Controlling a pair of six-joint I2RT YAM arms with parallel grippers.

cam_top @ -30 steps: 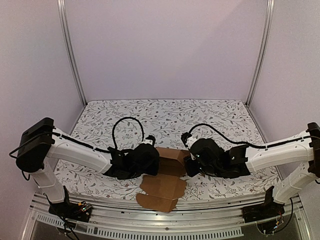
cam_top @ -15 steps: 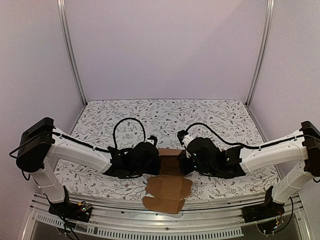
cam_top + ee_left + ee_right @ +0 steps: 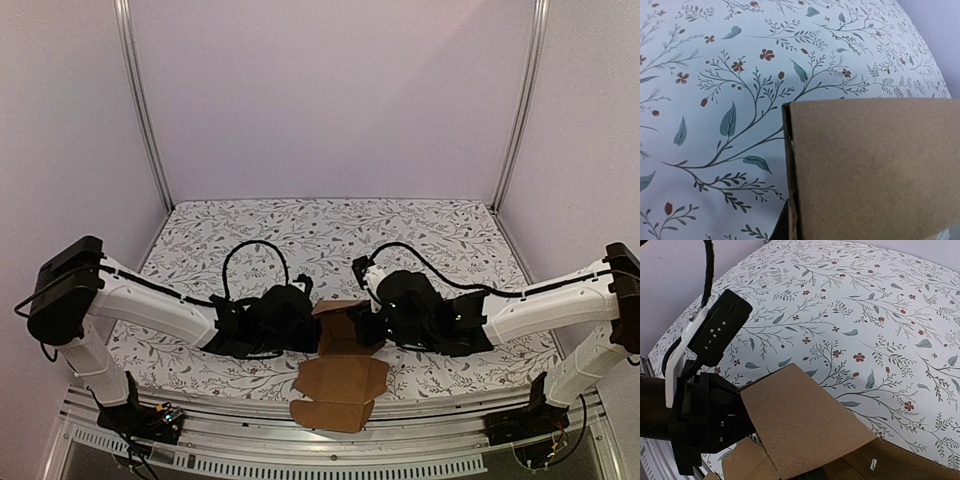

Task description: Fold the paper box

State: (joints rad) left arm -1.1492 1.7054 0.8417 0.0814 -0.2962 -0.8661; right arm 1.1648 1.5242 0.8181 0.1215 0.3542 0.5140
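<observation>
The paper box (image 3: 342, 378) is a brown die-cut cardboard piece, partly folded, lying between my two grippers at the table's near edge. Its far panels stand up between the grippers and its near flaps lie flat over the front rail. My left gripper (image 3: 310, 325) is shut on the left panel. In the left wrist view the panel (image 3: 875, 170) fills the lower right, with one dark fingertip (image 3: 782, 227) against its edge. My right gripper (image 3: 374, 326) holds the right side. In the right wrist view a raised flap (image 3: 800, 420) hides most of its fingers.
The table wears a white cloth with a leaf and flower print (image 3: 330, 235). The metal front rail (image 3: 330, 440) runs under the box's near flaps. The left gripper's black body (image 3: 700, 415) sits close to the raised flap in the right wrist view. Plain walls enclose the sides and back.
The right gripper has shifted a little to the left, and the box's near flaps a little to the right. The far panels stand more upright between the grippers than before.
</observation>
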